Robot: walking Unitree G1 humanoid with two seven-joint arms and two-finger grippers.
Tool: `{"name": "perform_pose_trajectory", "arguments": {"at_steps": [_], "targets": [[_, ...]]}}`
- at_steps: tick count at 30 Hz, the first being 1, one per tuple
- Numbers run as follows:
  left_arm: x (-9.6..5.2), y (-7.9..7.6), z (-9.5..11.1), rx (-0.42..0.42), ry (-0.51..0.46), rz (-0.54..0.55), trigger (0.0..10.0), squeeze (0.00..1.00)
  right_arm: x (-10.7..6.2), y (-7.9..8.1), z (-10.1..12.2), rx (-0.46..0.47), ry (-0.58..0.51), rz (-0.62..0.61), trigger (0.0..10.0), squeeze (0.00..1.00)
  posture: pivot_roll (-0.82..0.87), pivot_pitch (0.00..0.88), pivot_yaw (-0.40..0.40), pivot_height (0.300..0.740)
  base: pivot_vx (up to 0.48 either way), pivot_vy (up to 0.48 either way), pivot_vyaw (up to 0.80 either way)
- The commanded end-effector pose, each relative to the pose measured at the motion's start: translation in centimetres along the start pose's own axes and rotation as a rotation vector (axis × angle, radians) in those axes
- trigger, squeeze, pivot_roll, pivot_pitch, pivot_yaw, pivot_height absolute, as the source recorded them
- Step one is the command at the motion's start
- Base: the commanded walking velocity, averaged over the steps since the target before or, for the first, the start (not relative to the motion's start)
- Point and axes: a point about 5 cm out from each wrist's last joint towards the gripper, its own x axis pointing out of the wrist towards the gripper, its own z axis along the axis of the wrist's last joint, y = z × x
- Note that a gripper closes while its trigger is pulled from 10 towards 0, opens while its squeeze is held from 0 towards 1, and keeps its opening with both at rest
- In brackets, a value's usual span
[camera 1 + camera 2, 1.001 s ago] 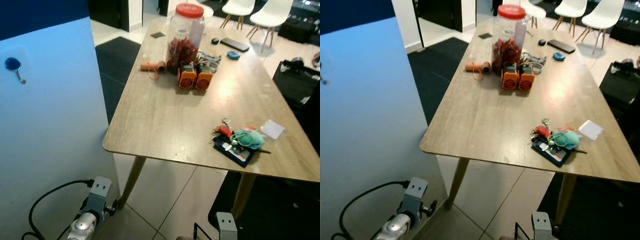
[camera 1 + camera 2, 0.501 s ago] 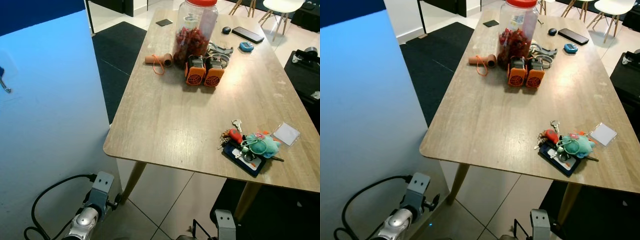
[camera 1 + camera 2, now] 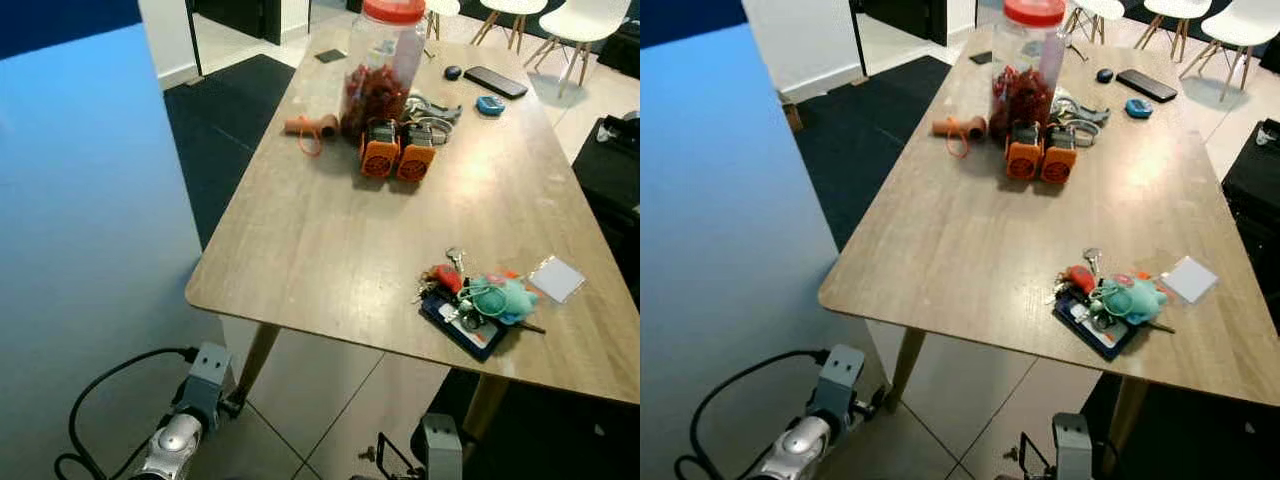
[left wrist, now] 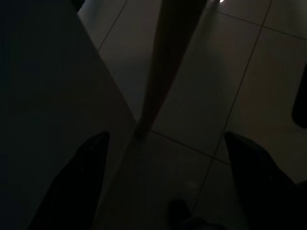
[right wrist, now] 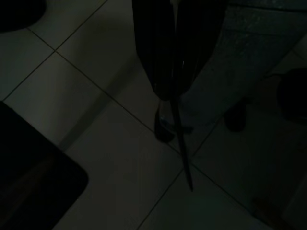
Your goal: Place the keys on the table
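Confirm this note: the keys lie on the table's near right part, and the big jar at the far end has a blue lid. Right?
Not quite. The jar has a red lid, as the left eye view shows. The keys do lie on the table's near right part.

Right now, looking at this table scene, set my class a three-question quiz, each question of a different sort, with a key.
1. True or false: the keys lie on the table.
2. Which stands nearest the jar? A) the two orange devices B) the phone C) the white card
3. Fill in: the teal plush toy lies beside the keys, on a dark ______.

Key: 1 true; 2 A; 3 wallet. Both arms hang low over the floor; the left gripper is open, the right gripper shut.
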Motion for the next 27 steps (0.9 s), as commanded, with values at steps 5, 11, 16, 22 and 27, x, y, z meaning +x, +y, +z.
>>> {"name": "perform_pose_trajectory", "arguments": {"at_steps": [5, 11, 16, 22, 27], "targets": [[-0.2, -0.4, -0.7, 0.006, 0.031, -0.016, 10.0, 0.00, -0.2, -0.7, -0.7, 0.020, 0.022, -0.016, 10.0, 0.00, 0.06, 0.037, -0.031, 0.740, 0.000, -0.334, 0.00], [-0.1, -0.2, -0.6, 0.009, 0.034, -0.016, 10.0, 0.00, -0.4, -1.7, -0.5, 0.023, 0.021, -0.028, 10.0, 0.00, 0.06, 0.035, -0.030, 0.740, 0.000, -0.331, 0.00], [-0.2, 0.0, -0.6, 0.009, 0.039, -0.014, 10.0, 0.00, -0.5, -2.2, -0.2, 0.025, 0.015, -0.032, 10.0, 0.00, 0.06, 0.034, -0.028, 0.740, 0.000, -0.332, 0.00], [-0.1, 0.2, -0.8, -0.008, 0.059, 0.006, 10.0, 0.00, -0.5, -2.3, -0.2, 0.027, 0.014, -0.032, 10.0, 0.00, 0.06, 0.033, -0.029, 0.740, 0.000, 0.000, 0.00], [-0.1, 0.2, -0.7, 0.003, 0.062, -0.001, 10.0, 0.00, -0.5, -2.1, -0.2, 0.027, 0.016, -0.029, 10.0, 0.00, 0.06, 0.031, -0.029, 0.740, 0.000, 0.000, 0.00]]}}
